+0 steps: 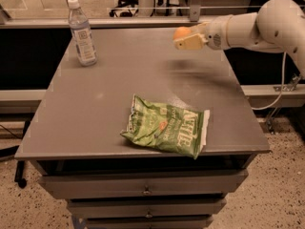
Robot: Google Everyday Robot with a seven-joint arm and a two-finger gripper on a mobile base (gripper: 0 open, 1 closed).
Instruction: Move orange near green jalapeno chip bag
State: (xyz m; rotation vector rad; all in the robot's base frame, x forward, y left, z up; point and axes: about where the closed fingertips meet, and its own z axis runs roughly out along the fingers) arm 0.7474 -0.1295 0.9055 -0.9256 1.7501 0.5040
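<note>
On table (95,109): bottle (82,32) back-left, chip bag (164,130) front-centre; tool (185,38) gripping orange (180,31) above back-right.

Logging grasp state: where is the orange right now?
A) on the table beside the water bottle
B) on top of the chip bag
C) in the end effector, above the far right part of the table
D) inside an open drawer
C: the orange is gripped by the end effector, raised over the far right part of the table, well apart from the green jalapeno chip bag near the front edge.

Cream end effector (187,38), far right over the grey table (109,89), grips the orange (180,32); light-green chip bag (164,130) bears white lettering.
</note>
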